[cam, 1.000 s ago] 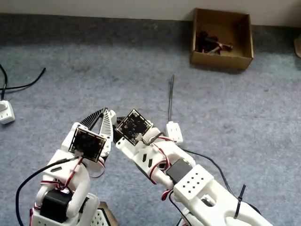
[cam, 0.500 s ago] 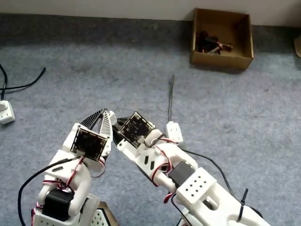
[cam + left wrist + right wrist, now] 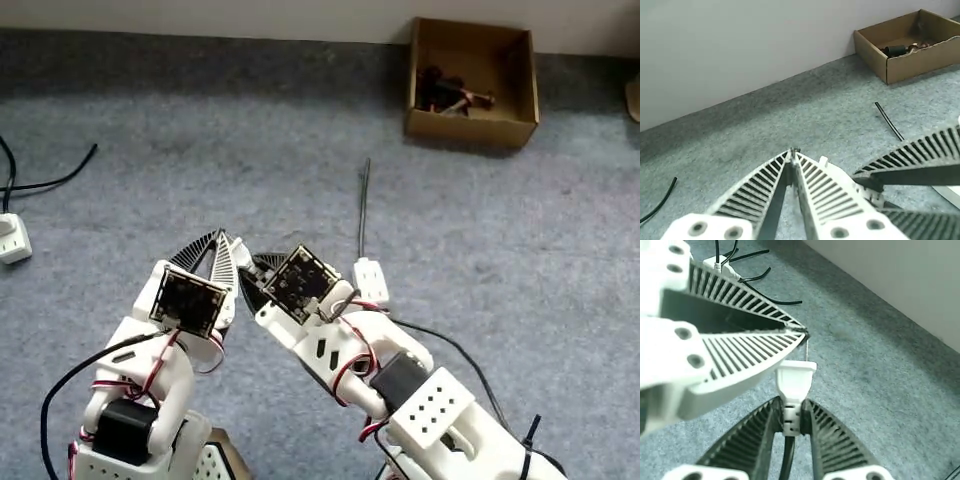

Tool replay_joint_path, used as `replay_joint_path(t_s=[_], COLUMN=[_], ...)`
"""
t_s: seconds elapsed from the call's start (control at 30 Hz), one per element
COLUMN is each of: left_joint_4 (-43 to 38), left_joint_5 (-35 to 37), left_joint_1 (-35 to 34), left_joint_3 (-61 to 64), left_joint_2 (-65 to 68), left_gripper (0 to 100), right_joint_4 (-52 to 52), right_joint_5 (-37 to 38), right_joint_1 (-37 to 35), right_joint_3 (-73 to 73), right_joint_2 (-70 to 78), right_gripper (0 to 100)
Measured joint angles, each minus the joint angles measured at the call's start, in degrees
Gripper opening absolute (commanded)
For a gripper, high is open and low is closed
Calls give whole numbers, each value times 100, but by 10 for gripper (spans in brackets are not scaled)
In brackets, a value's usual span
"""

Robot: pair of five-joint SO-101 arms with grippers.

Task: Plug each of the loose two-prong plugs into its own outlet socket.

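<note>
Two fingers of the right pincer (image 3: 792, 404) pinched a white plug (image 3: 795, 379) by its base, its long axis running straight out from the pincer, thin prong leading. Just ahead of that prong was the left pincer (image 3: 801, 333), pressed together at its tip and apparently empty. A white socket (image 3: 716, 264) lay well beyond on the carpet (image 3: 875, 365), toward the left arm's side; the plug probably needed carrying past that pincer.
</note>
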Motion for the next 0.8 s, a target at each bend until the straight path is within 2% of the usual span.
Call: replay_joint_path(t_s=[0.23,0.8], left_joint_4=[-220,-457], left_joint_5=[-114,-299], left_joint_1=[35,-9], left_joint_3=[352,659], left_joint_2=[9,9], left_gripper=[5,5], right_joint_4=[589,624], right_joint_5=[0,0], right_joint_1=[18,105], right_joint_3=[-9,-9], right_joint_2=[-53,-53], right_gripper=[5,5])
